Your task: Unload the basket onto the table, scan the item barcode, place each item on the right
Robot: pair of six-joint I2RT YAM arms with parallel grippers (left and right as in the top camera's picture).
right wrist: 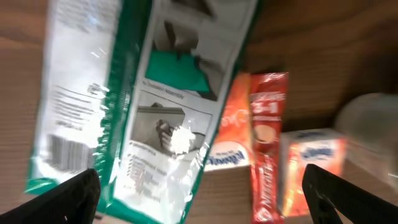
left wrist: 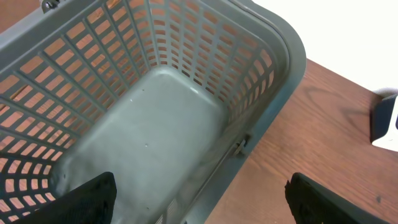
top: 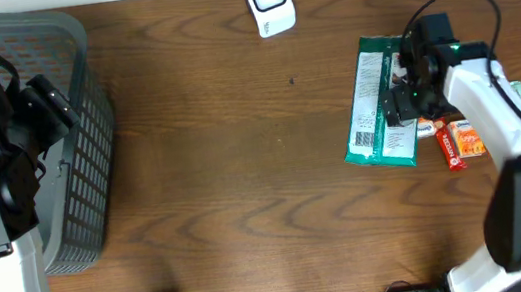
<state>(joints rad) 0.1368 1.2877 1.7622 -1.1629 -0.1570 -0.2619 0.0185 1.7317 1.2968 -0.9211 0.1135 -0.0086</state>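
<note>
Beneath the right claw (right wrist: 202, 199), the green packet (top: 376, 101) shows a barcode (right wrist: 65, 152), wording blurred.

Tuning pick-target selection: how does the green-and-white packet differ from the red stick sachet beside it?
Size: the green-and-white packet is far wider and longer, while the red stick sachet is a narrow strip.
Colour: the packet is green and white with dense print, and the sachet is mostly red.
Barcode: the packet shows a barcode near one end. None is visible on the sachet.
Shared: both lie flat on the table, and neither is held.
</note>
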